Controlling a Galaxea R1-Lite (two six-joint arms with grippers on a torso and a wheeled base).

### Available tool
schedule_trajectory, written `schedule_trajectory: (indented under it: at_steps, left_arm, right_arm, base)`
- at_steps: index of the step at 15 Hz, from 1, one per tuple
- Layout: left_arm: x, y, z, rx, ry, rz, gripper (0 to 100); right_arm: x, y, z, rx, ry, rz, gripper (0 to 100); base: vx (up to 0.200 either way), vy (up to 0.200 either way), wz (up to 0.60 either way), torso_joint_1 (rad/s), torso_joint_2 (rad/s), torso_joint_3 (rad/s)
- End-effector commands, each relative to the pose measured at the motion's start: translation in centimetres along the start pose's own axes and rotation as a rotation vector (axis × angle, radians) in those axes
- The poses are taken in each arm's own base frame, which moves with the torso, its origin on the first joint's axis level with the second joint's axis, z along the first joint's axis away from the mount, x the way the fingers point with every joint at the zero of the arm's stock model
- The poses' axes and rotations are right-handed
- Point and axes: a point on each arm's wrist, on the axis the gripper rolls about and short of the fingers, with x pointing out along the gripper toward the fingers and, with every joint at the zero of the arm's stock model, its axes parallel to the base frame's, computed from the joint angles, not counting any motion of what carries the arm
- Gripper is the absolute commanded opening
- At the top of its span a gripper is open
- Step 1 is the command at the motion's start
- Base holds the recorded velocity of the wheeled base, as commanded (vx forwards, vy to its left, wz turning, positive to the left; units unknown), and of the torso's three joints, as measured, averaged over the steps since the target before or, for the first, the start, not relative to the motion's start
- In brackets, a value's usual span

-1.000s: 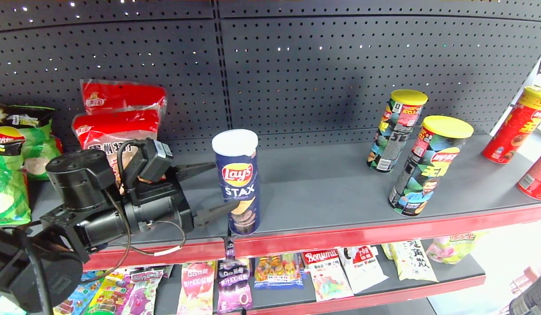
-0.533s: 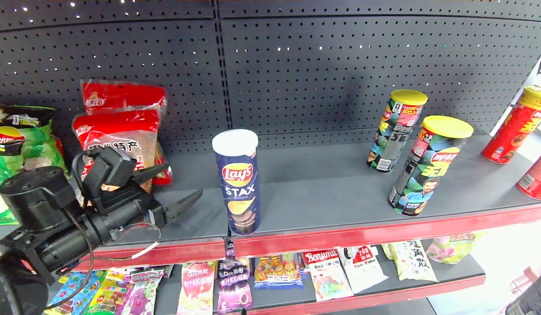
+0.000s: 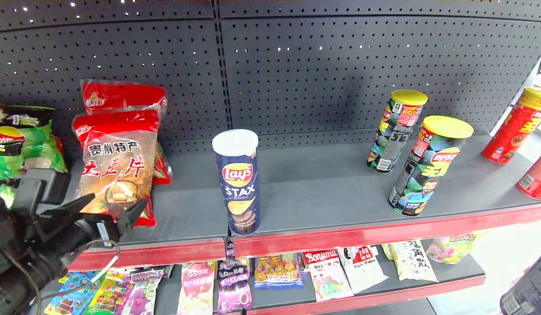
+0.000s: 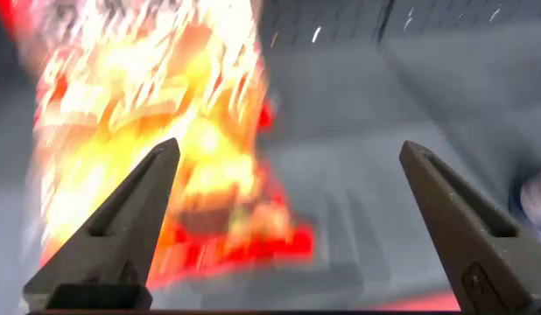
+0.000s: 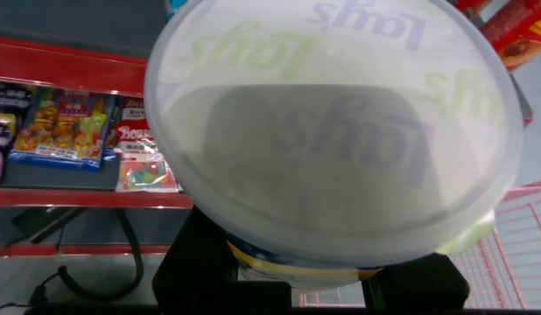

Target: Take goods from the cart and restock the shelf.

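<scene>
Clamping a can [image 5: 332, 131] seen lid-on, right pincer [image 5: 298, 293] mostly hidden; left pincer [image 4: 290, 149] gapes wide.

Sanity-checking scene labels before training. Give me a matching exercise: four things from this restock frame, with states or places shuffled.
Things:
1. blue can
2. red snack bag
3. left gripper
4. held can

States or places:
A. translucent lid, close before the right wrist camera
B. fingers open, empty
C. upright, white lid, near the shelf front edge
D. standing left of the blue can

Pairs: 1-C, 2-D, 3-B, 4-A
</scene>
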Motion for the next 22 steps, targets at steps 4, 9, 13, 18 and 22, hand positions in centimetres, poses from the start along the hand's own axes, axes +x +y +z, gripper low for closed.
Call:
schedule_trajectory:
  at_steps: [4,9,13,18,22]
  left_arm:
    - [-9.1,0.7,0.7,-0.01,0.068,-0.006,100]
    - [-10.4,0.7,1.7,0.001,0.108,-0.015,100]
    - [-10.5,0.7,1.5,0.014,0.113,-0.016,100]
    - [-12.4,0.9,-0.3,0.028,0.074,-0.016,100]
    - [-13.5,0.9,-1.4,0.069,0.06,-0.005,100]
  right_arm:
    - [-0.1,0.1,0.1,0.0,-0.028,0.062,0]
    - [0.1,0.3,0.0,0.003,-0.027,0.102,0]
    - [0.1,0.2,0.4,0.005,-0.038,0.121,0]
    - [3.8,0.3,4.7,0.012,-0.041,0.233,0]
    - [11.4,4.0,10.9,0.046,-0.139,0.386,0]
  base:
    - [0.0,0.0,0.0,0.0,0.0,0.0]
    - [0.0,0.0,0.48,-0.003,0.0,0.006]
    - [0.0,0.0,0.15,0.001,0.0,0.002]
    - [0.0,0.0,0.0,0.0,0.0,0.0]
    - [0.0,0.0,0.0,0.0,0.0,0.0]
